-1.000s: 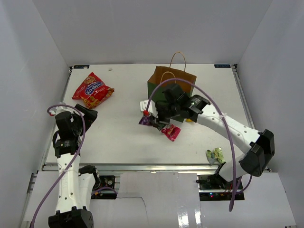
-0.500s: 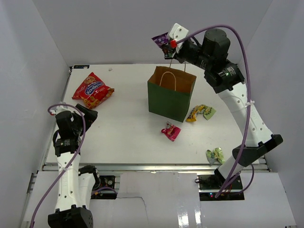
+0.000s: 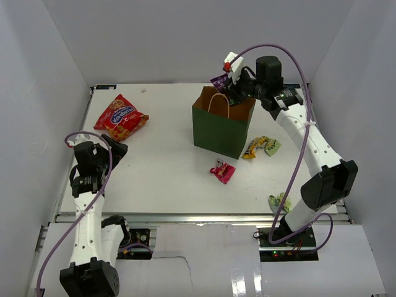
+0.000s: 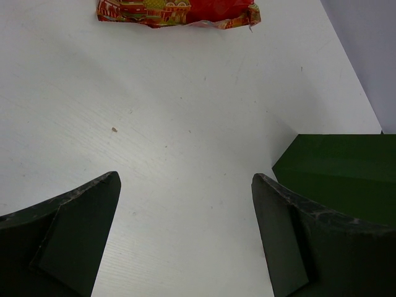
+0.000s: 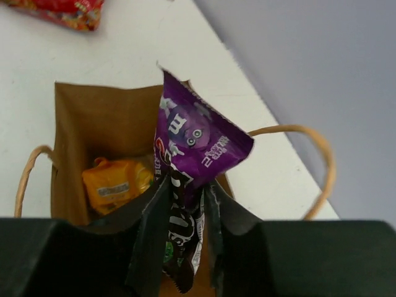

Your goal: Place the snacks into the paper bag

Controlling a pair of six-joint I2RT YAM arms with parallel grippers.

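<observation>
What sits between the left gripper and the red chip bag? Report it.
Nothing: the left wrist view shows only bare table between the open left gripper and the red chip bag.

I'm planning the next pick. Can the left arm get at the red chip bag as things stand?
Probably yes. The left tool is open and empty, the red chip bag lies ahead of it, and only bare table shows between them in the wrist view.
</observation>
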